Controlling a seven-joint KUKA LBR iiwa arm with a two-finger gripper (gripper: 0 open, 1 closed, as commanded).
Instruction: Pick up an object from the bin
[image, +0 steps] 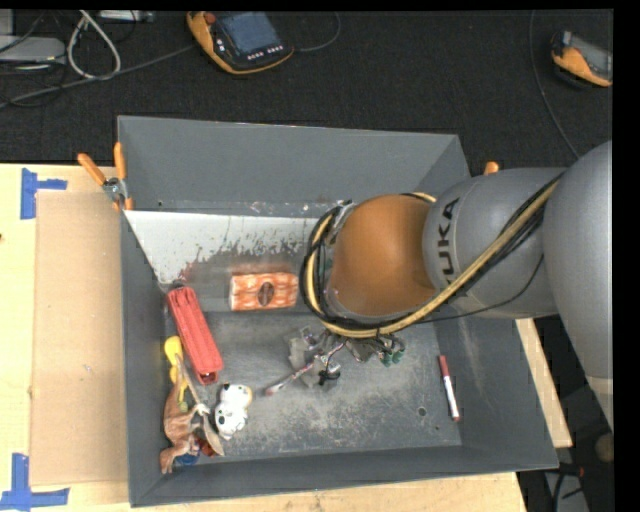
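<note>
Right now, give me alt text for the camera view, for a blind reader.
A grey robot arm with an orange wrist cover hangs over the middle of a grey metal bin. A long red plastic bar, an orange block and a red-and-white pen lie around it.

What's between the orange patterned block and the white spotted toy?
In the camera view, only bare bin floor lies between the orange block and the white toy.

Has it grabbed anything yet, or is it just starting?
Early days. Done: the arm is down inside the grey metal bin, its gripper low over the middle of the floor. In hand: nothing visibly held. The nearest thing is the orange patterned block, up and left of it. Left: gripping something and lifting it out; the long red bar and red-and-white pen lie untouched.
</note>
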